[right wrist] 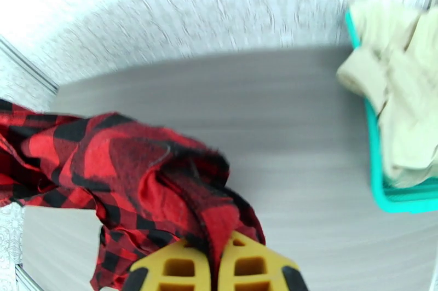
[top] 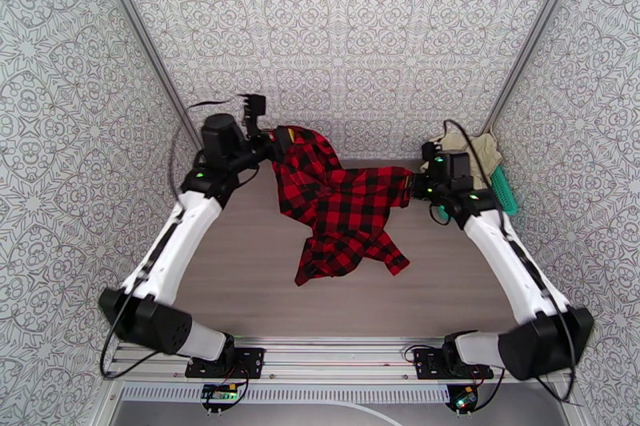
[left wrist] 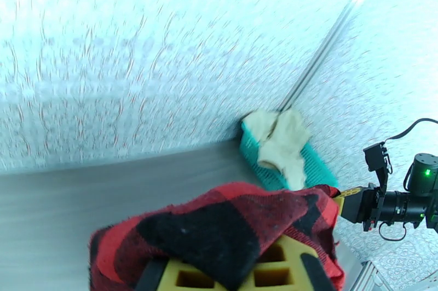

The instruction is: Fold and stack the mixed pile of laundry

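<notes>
Item: red-and-black checked flannel shirt [top: 344, 207]. Soft, light and limp. It sags at frame centre, and its lower tail seems to rest on the grey table [top: 240, 283]. Left gripper [top: 278, 139] is pinched shut on its upper-left edge; right gripper [top: 415, 183] is clamped on its right edge. Best hold is probably the hems or corners. Cream-beige cloth pieces [top: 468, 149] drape the teal plastic mesh basket [top: 504, 194] at far right.

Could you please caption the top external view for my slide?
Left claw and right claw hold the checked flannel shirt between them.
</notes>
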You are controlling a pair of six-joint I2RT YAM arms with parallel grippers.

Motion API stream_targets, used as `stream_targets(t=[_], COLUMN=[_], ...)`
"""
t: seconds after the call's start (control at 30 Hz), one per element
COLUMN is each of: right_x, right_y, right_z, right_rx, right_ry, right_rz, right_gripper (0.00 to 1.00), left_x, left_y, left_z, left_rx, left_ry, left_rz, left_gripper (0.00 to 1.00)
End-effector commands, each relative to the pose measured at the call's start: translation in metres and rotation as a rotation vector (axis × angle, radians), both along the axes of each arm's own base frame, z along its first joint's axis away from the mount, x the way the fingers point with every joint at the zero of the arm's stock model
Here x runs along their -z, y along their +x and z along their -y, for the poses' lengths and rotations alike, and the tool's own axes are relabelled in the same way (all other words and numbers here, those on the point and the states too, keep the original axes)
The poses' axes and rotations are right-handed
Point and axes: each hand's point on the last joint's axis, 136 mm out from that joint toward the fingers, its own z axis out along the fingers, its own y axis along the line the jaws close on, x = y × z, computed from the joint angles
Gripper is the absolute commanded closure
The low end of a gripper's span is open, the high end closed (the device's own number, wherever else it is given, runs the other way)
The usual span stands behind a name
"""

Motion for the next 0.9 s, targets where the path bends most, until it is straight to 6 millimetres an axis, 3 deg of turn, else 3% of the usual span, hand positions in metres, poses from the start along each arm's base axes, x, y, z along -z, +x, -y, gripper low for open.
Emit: stream_targets(t=[0.0,0.13,0.23,0.37,0.47,0.57,0.6,0.7,0.77,0.8,0.87], right_x=[-0.073,-0.133,-0.17,-0.203,-0.202,-0.17,-0.151,-0.09,-0.049,-0.029,0.006], right_y=[-0.026,-0.06,-0.085,-0.105,-0.101,-0.078,-0.066,-0.036,-0.021,-0.016,-0.007], right_z=[0.021,0.04,0.056,0.057,0.044,0.028,0.022,0.005,-0.005,-0.008,-0.011], right_rx=[0.059,0.131,0.193,0.188,0.127,0.071,0.053,0.012,-0.007,-0.01,-0.009], right_ry=[-0.034,-0.031,-0.037,-0.008,0.028,0.056,0.068,0.105,0.125,0.132,0.139], right_rz=[0.171,0.328,0.419,0.486,0.466,0.36,0.312,0.16,0.063,0.016,-0.057], right_gripper=[1.0,1.0,1.0,1.0,1.0,1.0,1.0,1.0,1.0,1.0,1.0], left_x=[-0.061,-0.089,-0.091,-0.081,-0.057,0.0,0.028,0.121,0.186,0.221,0.267], left_y=[-0.05,-0.083,-0.085,-0.064,-0.028,0.024,0.042,0.083,0.1,0.105,0.106], left_z=[-0.012,-0.039,-0.069,-0.098,-0.118,-0.137,-0.144,-0.164,-0.178,-0.182,-0.185], left_rx=[0.006,-0.093,-0.196,-0.254,-0.292,-0.339,-0.365,-0.443,-0.492,-0.511,-0.533], left_ry=[-0.012,0.014,-0.007,-0.103,-0.174,-0.221,-0.234,-0.246,-0.244,-0.236,-0.197], left_rz=[0.132,0.19,0.151,0.066,-0.027,-0.183,-0.252,-0.436,-0.551,-0.615,-0.687], left_gripper=[1.0,1.0,1.0,1.0,1.0,1.0,1.0,0.81,0.73,0.64,0.53])
